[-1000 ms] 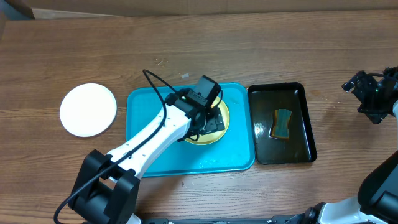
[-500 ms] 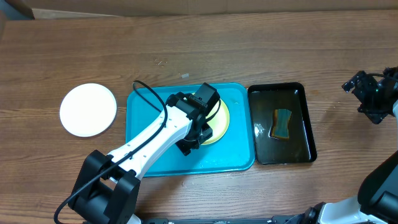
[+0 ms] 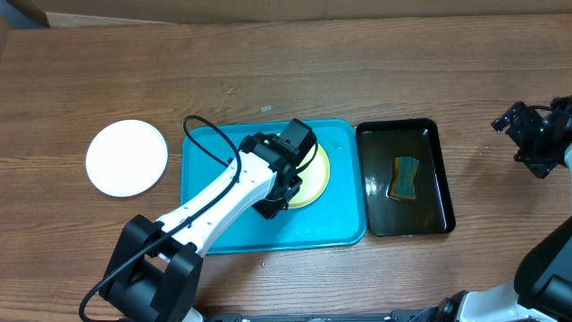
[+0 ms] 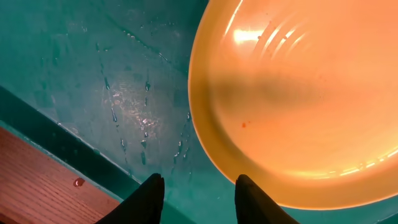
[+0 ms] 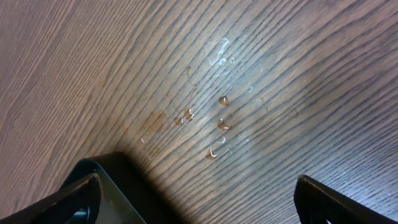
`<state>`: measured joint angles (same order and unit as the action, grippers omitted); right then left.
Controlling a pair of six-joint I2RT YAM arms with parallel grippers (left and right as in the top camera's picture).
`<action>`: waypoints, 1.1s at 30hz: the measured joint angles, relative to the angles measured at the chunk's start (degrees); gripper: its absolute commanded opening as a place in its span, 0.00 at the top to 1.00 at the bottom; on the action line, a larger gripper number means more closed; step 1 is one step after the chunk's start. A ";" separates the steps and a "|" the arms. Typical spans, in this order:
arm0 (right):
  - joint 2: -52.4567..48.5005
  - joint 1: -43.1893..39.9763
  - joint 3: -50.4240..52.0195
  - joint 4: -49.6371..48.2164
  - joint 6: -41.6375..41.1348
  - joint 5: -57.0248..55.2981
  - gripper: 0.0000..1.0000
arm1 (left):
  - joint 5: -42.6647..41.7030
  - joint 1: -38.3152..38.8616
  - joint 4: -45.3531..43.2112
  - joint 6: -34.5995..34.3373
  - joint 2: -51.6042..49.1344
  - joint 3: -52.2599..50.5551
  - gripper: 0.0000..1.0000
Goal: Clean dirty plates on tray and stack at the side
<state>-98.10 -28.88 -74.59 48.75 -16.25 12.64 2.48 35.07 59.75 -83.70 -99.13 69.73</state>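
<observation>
While the left arm reaches over the table (image 3: 268,54) from the edge where both arms are mounted, the left gripper (image 4: 200,198) sits low at the rim of the pale yellow plate (image 3: 316,168). That plate lies flat inside the turquoise tray (image 3: 340,224), toward the tray's right end and nearer its far rim. In the wrist view the two dark fingertips (image 4: 152,198) stand partly apart. One is over the wet tray floor and the other is at the plate's edge, with only tray floor showing in the gap between them. The jaws neither pinch the rim nor straddle it. A tiny red-orange speck (image 4: 244,124) shows on the plate's inner face, and water droplets (image 4: 146,121) bead on the tray floor beside it.

A white plate (image 3: 127,157) lies on bare wood near the table's left edge, well apart from the tray and looking clean from above. Just beside the turquoise tray's right rim stands a black glossy tray (image 3: 407,125) holding liquid, with a sponge (image 3: 406,177) lying in it.

The right gripper (image 5: 200,198) hovers at the table's right edge, clear of both trays. Its jaws are spread wide with nothing between them, and only wood grain and a few spilled drops (image 5: 217,124) lie beneath.
</observation>
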 measured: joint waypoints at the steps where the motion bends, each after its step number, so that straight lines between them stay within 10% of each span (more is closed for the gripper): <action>1: 0.00 0.02 0.00 0.04 0.00 0.02 0.00 | 0.00 0.00 -0.07 0.00 -0.26 0.00 0.65; 17: 0.00 0.00 0.00 0.02 -0.02 0.00 0.00 | 0.11 -0.24 -3.15 0.26 -7.28 0.00 0.81; 33: 0.00 0.02 0.00 0.02 0.00 0.00 0.00 | -0.74 -0.24 -3.17 1.57 -7.28 0.00 0.77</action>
<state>-98.10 -28.86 -74.59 48.77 -16.25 12.64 1.74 34.83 56.58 -82.13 -106.41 69.73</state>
